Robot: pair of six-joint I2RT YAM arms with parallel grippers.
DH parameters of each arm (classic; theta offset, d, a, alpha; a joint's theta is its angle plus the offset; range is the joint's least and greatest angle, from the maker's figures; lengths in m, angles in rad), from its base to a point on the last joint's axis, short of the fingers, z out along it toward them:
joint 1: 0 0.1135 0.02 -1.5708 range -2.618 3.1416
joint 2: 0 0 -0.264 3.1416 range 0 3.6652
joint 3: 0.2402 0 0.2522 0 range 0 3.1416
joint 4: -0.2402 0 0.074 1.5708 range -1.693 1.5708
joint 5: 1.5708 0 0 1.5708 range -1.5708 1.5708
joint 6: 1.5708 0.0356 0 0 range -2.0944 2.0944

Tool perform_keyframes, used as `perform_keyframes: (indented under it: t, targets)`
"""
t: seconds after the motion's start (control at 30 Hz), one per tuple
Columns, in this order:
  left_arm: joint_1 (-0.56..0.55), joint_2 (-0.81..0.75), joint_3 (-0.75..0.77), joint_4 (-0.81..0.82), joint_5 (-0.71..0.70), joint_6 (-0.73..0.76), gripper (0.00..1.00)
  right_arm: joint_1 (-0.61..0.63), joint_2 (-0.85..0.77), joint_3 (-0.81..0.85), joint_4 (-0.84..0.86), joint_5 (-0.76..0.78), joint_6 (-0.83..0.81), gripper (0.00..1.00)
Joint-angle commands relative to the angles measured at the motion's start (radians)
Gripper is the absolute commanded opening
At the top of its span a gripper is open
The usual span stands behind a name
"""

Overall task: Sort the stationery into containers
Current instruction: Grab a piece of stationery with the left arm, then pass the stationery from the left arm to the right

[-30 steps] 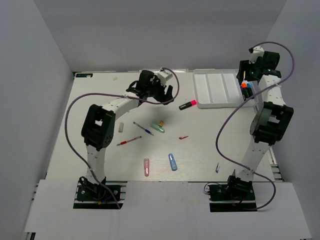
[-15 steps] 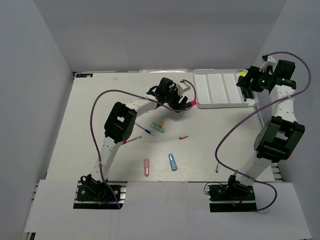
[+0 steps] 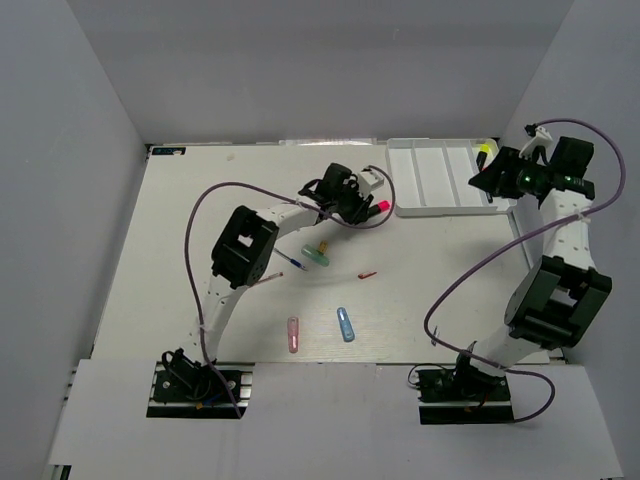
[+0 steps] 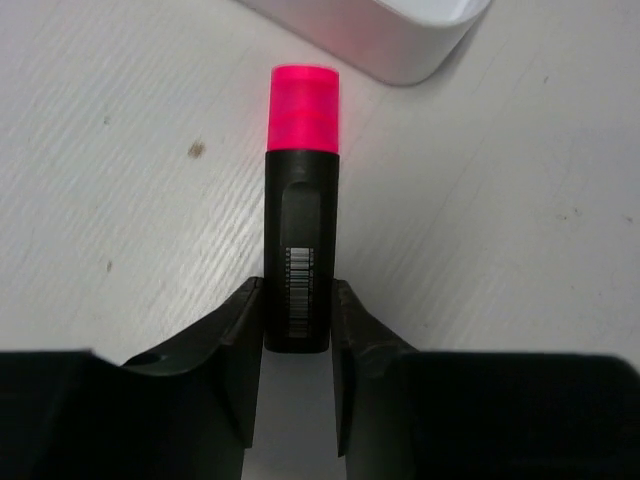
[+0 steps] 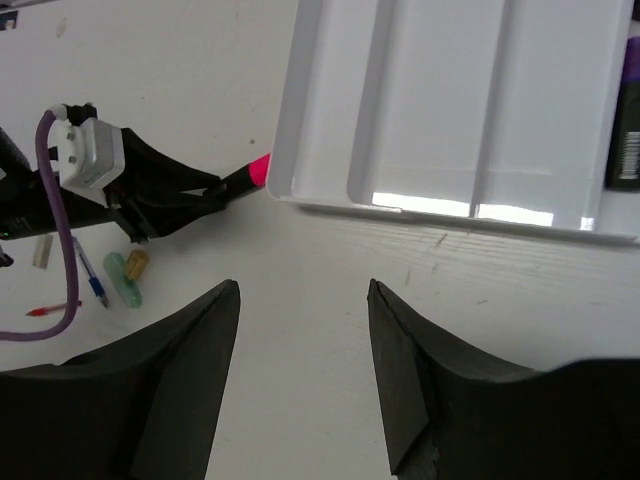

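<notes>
Pink-capped highlighter (image 4: 300,250): is lying flat on the table (image 4: 120,150), at about 2 o'clock from the table's middle in the overhead view. Its cap is pointing to 3 o'clock and stopping just short of the tray's near-left corner.
Left gripper (image 4: 298,300): is closing narrow on the highlighter, one finger pressing each long side of the black barrel near its tail. Gripping the barrel and not the cap probably gives it straight sides to pinch and leaves the cap free to go in first.
Tray (image 3: 440,211): is sitting at 1 o'clock on the table with its long compartments running 12 to 6. The highlighter is lying crosswise to them, so it will likely need turning.
Right gripper (image 5: 302,290): is hanging over the tray's right end with its jaws standing wide and nothing between them, apparently staying out of the left arm's way.
Already sorted: a yellow-capped piece (image 3: 484,150) is showing at the tray's far-right corner, and a dark barrel (image 5: 626,130) is lying in the rightmost compartment.
Loose stationery: a green capsule (image 3: 316,257), a tan bit (image 3: 323,247), a blue pen (image 3: 293,262), a small red piece (image 3: 368,274), a blue capsule (image 3: 346,324) and a pink capsule (image 3: 293,335) are lying at 6 to 7 o'clock from the highlighter.
Hard to make out: the frame edge is cutting off the dark barrel, so its cap colour is unclear. The left arm is covering part of a red pen (image 3: 262,284). The highlighter's tail is disappearing between the fingers.
</notes>
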Motion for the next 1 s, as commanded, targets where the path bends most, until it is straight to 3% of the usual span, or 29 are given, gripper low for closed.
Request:
perform_keyframes:
  t: [0.0, 0.17, 0.23, 0.4, 0.63, 0.8, 0.97]
  targets:
    - [0.025, -0.128, -0.151, 0.031, -0.06, -0.132, 0.35, 0.002, -0.105, -0.08, 0.104, -0.068, 0.044, 0.6]
    - [0.065, -0.478, -0.505, 0.138, -0.083, -0.223, 0.28, 0.027, -0.223, -0.239, 0.208, -0.077, 0.113, 0.6]
    - [0.075, -0.579, -0.571, 0.221, -0.068, -0.327, 0.27, 0.062, -0.278, -0.314, 0.32, -0.052, 0.209, 0.62]
    - [0.075, -0.695, -0.515, 0.1, -0.062, -0.465, 0.17, 0.193, -0.392, -0.454, 0.477, 0.028, 0.466, 0.65]
    - [0.063, -0.751, -0.466, 0.043, -0.1, -0.595, 0.16, 0.423, -0.314, -0.395, 0.621, 0.094, 0.728, 0.67]
    - [0.062, -0.76, -0.463, 0.042, -0.096, -0.622, 0.16, 0.537, -0.22, -0.329, 0.678, 0.162, 0.794, 0.67]
    - [0.062, -0.762, -0.475, 0.058, -0.074, -0.651, 0.17, 0.62, -0.144, -0.267, 0.628, 0.24, 0.824, 0.67]
